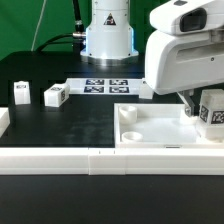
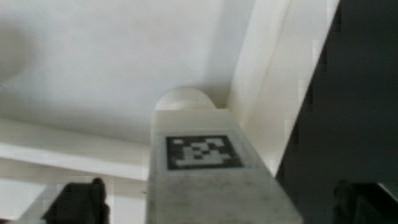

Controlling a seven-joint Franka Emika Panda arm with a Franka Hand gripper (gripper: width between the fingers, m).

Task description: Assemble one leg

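The gripper (image 2: 222,202) is straddling the leg (image 2: 205,150) above the tray (image 1: 150,128) (at the exterior view's right); its fingers (image 2: 80,200) are open, so they are not clamping it

The arm rises from its base (image 1: 108,40) at the far side. Its wrist (image 1: 185,45) hangs at the exterior view's right, pincer (image 1: 207,108) pointing down, fingers (image 2: 80,203) spread apart.

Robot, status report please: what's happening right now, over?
End effector open, straddling leg. Leg over tray, exterior view's right. No obstruction seen.
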